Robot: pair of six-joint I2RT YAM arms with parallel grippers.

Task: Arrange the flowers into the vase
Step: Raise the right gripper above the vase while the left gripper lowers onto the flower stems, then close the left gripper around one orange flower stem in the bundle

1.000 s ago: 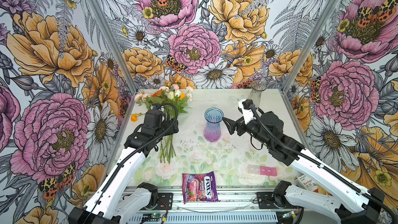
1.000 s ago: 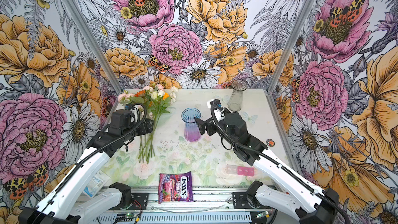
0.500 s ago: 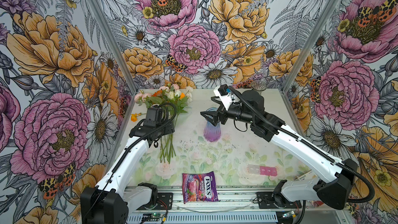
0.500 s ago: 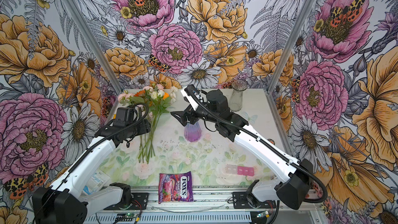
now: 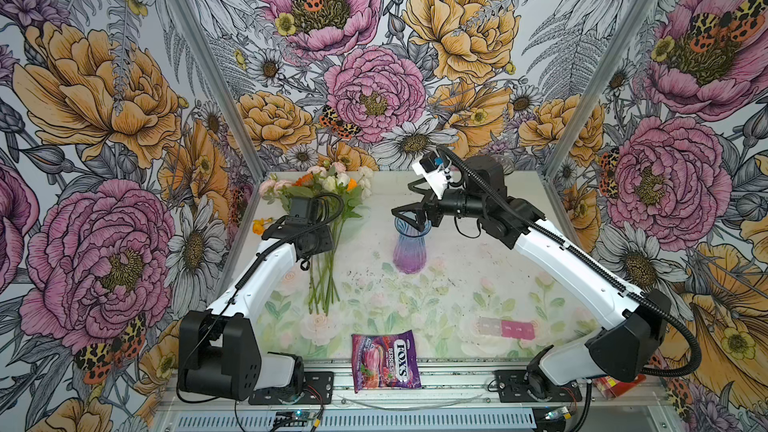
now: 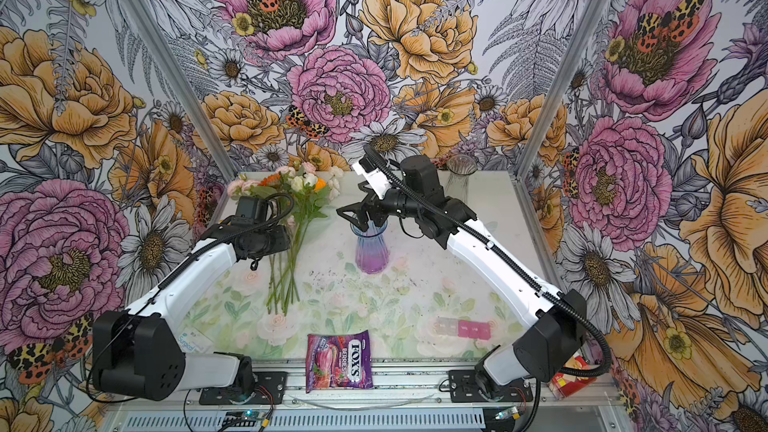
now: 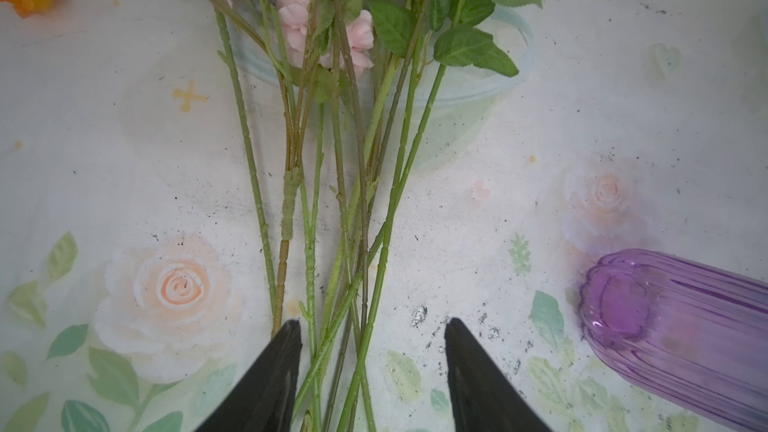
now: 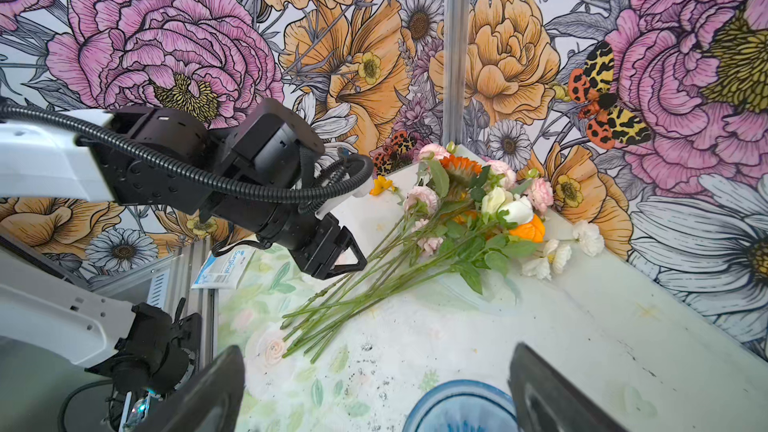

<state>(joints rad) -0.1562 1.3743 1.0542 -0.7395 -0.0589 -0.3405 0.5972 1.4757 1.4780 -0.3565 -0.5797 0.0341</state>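
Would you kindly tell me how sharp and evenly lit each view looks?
In both top views, soft even light, no hard shadows, flowers sharp; left wrist view slightly hazy, vase skewed by the wide lens; right wrist view sharp on the flowers, right gripper blurred.

Long-stemmed flowers [image 6: 291, 218] lie flat on the flower-printed surface [image 6: 436, 268], blooms toward the back wall. The left arm [image 6: 199, 268] reaches over their stems. Nearby stands an upright purple vase [image 6: 371, 249], with the right pincer [image 6: 353, 220] spread wide just above its mouth.
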